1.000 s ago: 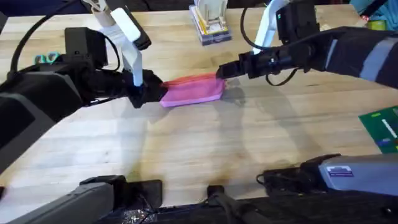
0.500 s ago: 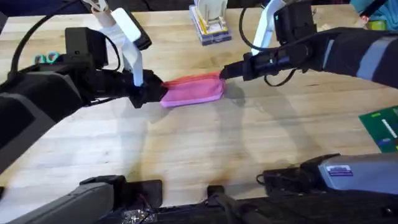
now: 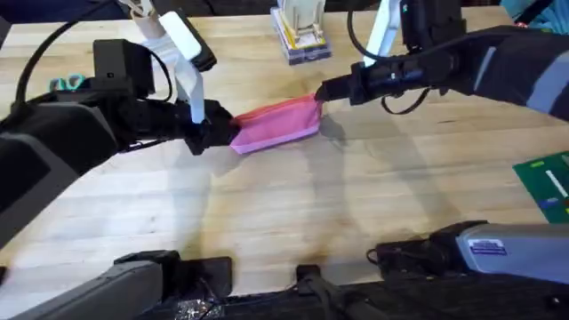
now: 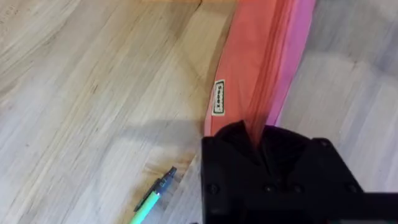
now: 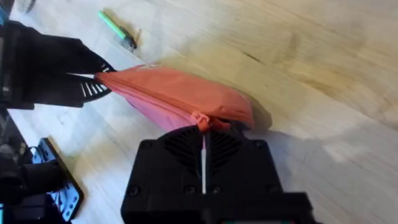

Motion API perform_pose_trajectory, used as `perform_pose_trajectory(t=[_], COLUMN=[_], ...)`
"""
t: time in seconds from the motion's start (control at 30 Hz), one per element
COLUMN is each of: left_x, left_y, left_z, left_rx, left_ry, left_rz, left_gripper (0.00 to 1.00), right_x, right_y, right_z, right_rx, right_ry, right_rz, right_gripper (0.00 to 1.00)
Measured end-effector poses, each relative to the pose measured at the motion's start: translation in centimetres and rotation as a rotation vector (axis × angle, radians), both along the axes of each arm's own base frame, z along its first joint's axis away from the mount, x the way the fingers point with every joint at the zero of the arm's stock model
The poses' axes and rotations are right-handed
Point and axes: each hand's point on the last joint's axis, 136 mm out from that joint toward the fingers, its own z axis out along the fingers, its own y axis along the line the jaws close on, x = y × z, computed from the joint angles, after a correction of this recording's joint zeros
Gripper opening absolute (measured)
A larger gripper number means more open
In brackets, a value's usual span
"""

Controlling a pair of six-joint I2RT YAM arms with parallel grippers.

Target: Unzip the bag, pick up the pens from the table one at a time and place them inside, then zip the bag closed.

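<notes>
While my left claw [image 3: 216, 133] and right claw [image 3: 322, 91] both clamp the soft pink fabric pouch [image 3: 277, 124] off the desk [image 3: 293, 213], a hard tug could tear the zipper tab free.

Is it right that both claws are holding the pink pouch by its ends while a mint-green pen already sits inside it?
Not quite. Both grippers, left and right, do hold the pink pouch by its ends, but the mint-green pen is not inside it: the left wrist view shows it lying on the table beside the pouch.
</notes>
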Motion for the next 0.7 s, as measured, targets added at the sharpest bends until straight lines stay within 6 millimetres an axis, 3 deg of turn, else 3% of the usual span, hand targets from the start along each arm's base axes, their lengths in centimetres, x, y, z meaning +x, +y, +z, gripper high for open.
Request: perform_pose_trajectory(t=[0.1, 0.33, 0.7], left_x=[0.0, 0.0, 0.4], left_y=[0.0, 0.2, 1.8], left_z=[0.0, -0.1, -0.9], left_rx=[-0.003, 0.008, 0.075], left_ry=[0.000, 0.005, 0.010], left_rz=[-0.002, 0.008, 0.060], left_gripper=[0.042, 0.042, 0.042], right_x=[0.2, 0.3, -1.7], right_y=[0.1, 1.6, 8.4], right_z=[1.2, 1.8, 3.7], right_rx=[0.005, -0.021, 0.002], right_ry=[-0.029, -0.060, -0.154], right_rz=[0.002, 0.021, 0.130], right_gripper=[0.030, 0.030, 0.030])
